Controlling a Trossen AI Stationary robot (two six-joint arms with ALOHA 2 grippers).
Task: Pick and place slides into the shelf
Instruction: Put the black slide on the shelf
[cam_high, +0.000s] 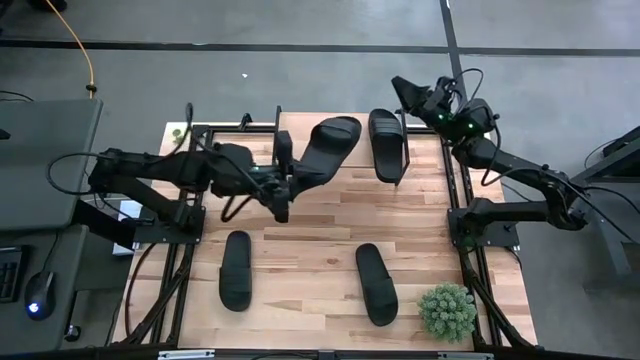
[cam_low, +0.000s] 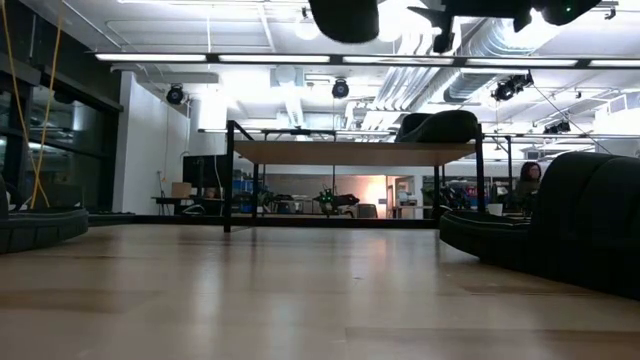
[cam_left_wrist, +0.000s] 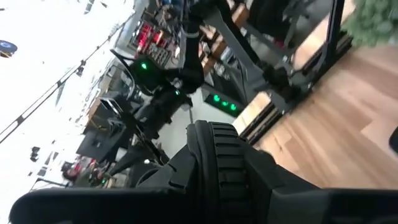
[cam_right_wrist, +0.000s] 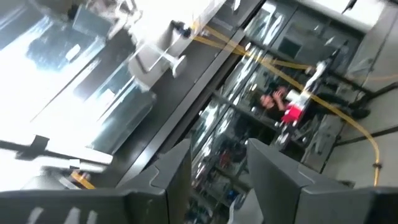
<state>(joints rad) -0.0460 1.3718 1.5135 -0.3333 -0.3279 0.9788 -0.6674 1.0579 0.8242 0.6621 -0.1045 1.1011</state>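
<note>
Left gripper (cam_high: 290, 185), jaws shut on 1 slide (cam_high: 325, 148) held above the counter (cam_high: 310, 250) toward 12 o'clock by the shelf (cam_low: 355, 152); rubber looks light, bendy, grippy, so sole edge/strap is best hold; right gripper (cam_high: 415, 100) parked approx 1 o'clock, jaws apart, empty.

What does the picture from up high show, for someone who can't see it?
The left gripper holds a black slide above the small wooden shelf, beside another slide lying on it. Two more slides wait on the table.

Grey floor (cam_high: 300, 70), white ceiling with strip lights (cam_low: 300, 57), exposed ducts (cam_low: 480, 45)
</note>
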